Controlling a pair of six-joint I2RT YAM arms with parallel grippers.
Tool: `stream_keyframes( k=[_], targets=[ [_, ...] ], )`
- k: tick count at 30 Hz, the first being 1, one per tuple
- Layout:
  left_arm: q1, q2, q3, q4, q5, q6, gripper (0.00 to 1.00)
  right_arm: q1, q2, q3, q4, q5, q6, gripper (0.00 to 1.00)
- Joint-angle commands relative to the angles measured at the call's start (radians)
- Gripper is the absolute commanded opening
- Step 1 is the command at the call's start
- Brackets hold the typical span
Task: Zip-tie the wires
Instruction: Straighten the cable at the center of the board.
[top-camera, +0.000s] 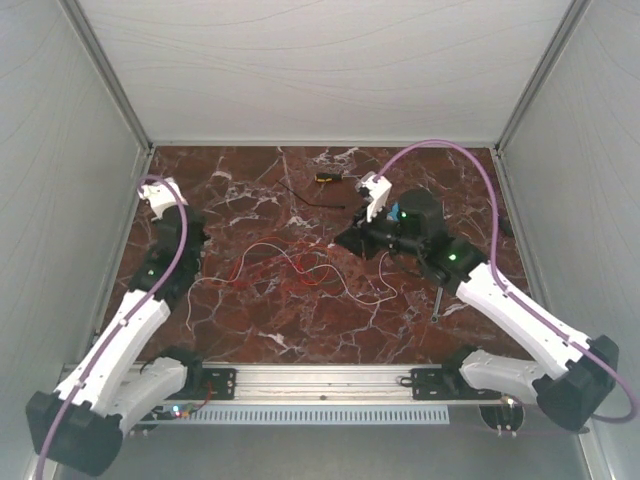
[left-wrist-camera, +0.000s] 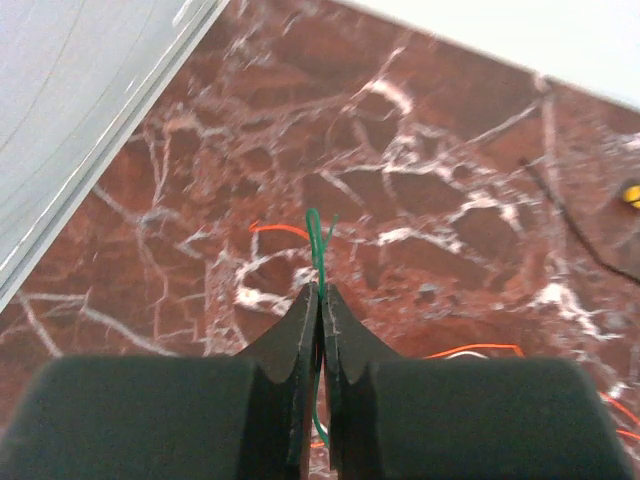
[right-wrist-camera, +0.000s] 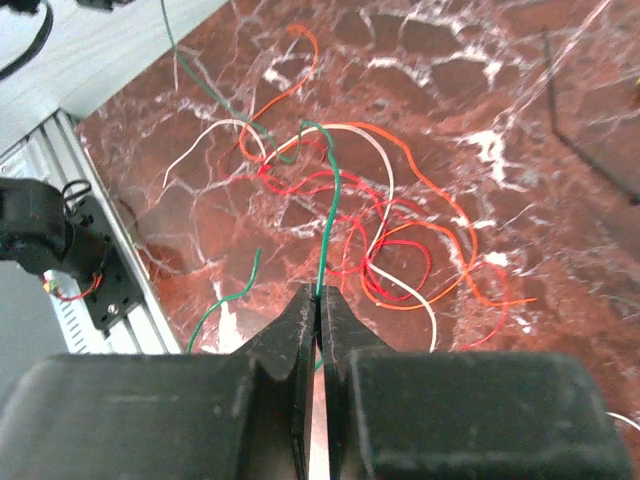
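The top camera looked steeply down from above and behind the arm bases onto the red-brown, white-veined marble tabletop (top-camera: 300, 335). Each wrist camera sat close behind its gripper: the left gripper (left-wrist-camera: 320, 295) faced 11 o'clock, the right gripper (right-wrist-camera: 319, 297) 9 o'clock. Top and right-wrist views shared the tangle of thin red and white wires (right-wrist-camera: 345, 200).

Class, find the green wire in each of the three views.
Top external: too thin to make out.
Left wrist: green wire at centre, pinched in the left gripper.
Right wrist: centre, rising from the shut right gripper.
Shared landmark: black strand, in all three views.
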Motion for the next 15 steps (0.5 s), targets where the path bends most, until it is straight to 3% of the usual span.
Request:
stream_keyframes(
  k=[1, 8, 15],
  targets=[
    [0.099, 0.074, 0.082, -0.024, 0.092, -0.048, 0.00, 0.030, 0.070, 0.010, 0.044, -0.030, 0.047, 0.00],
    [0.199, 0.168, 0.095, 0.000, 0.103, -0.050, 0.00, 0.033, 0.279, 0.075, 0.036, -0.023, 0.087, 0.00],
    [0.214, 0.214, 0.074, 0.065, 0.159, -0.040, 0.00, 0.033, 0.469, 0.155, 0.021, -0.009, 0.070, 0.00]
  ],
)
